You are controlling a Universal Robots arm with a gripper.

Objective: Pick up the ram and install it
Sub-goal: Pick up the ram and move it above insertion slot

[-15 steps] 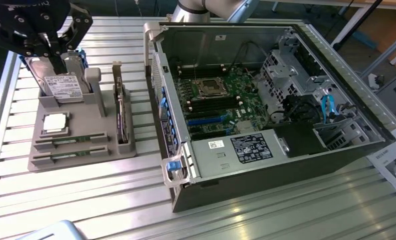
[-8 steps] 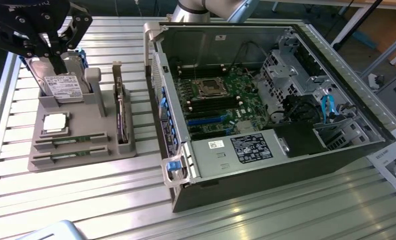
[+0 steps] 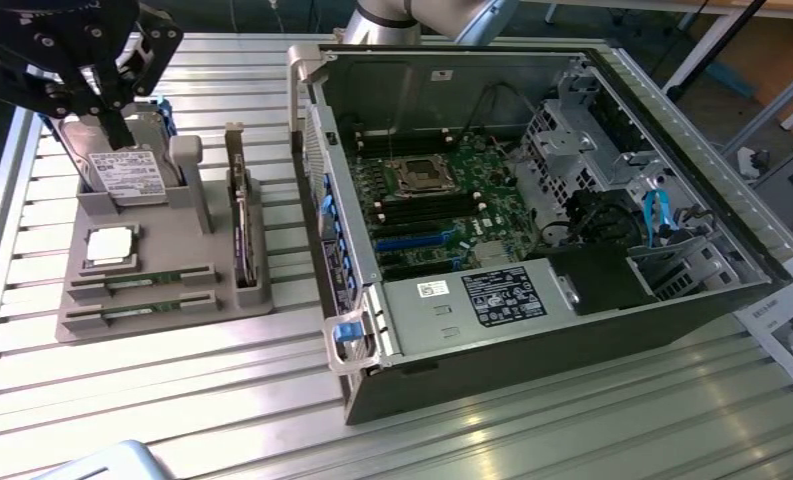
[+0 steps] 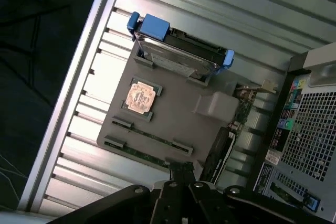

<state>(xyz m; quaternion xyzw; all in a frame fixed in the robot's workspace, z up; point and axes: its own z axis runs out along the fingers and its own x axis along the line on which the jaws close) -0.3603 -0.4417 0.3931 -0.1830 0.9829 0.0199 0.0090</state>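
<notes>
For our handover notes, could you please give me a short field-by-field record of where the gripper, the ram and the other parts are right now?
gripper: shut, empty, over the grey holder
ram sticks: two, lying in the holder's slots, apart from the gripper
other parts on holder: hard drive, processor chip, expansion card on edge
computer case: open, motherboard exposed, exterior view's right

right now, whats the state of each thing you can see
gripper: shut, empty, above the holder
ram sticks: two, seated on edge in the holder's slots, untouched
processor chip: lying flat in its recess
hard drive: standing on edge in the holder
expansion card: standing on edge in the holder
computer case: on its side, open, motherboard exposed
</notes>
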